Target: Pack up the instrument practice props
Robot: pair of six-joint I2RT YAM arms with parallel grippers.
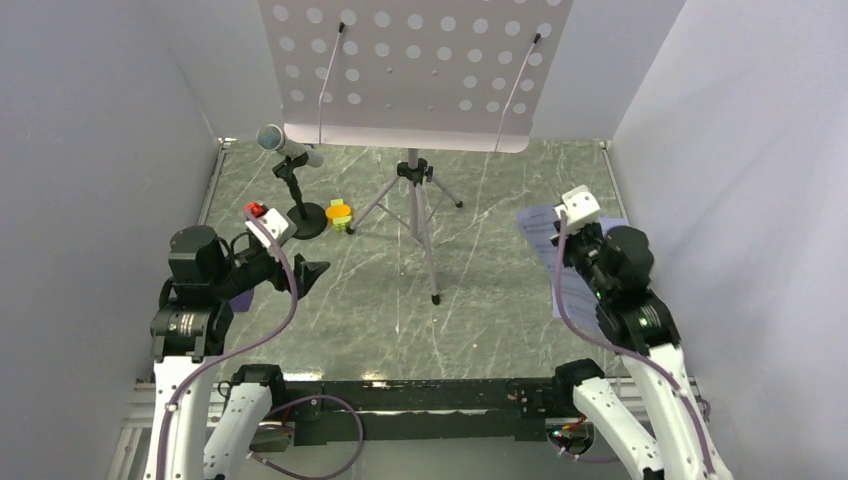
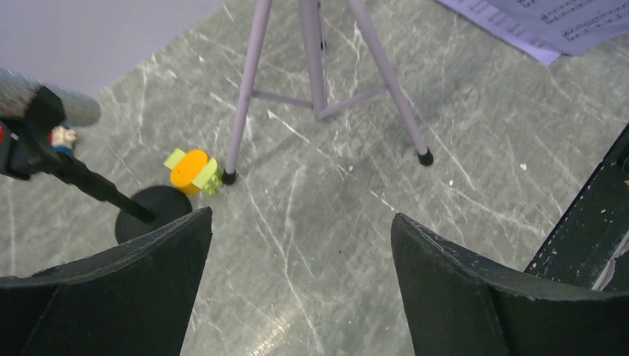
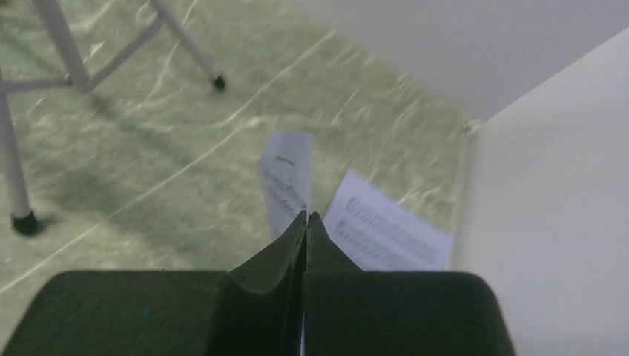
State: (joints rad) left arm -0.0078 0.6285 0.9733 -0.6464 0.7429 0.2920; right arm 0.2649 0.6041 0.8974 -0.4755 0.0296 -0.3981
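Left fingers (image 2: pixel 111 297) apart; right fingers (image 3: pixel 252 304) together

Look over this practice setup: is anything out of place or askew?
The white sheet-music pages lie loose on the grey-green marbled tabletop on the right, not on the grey perforated music stand. One page bends up into the shut right gripper.

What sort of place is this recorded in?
Probably a lab test cell rather than a music room: plain white walls box in a marbled table, with a music stand and microphone set out as props.
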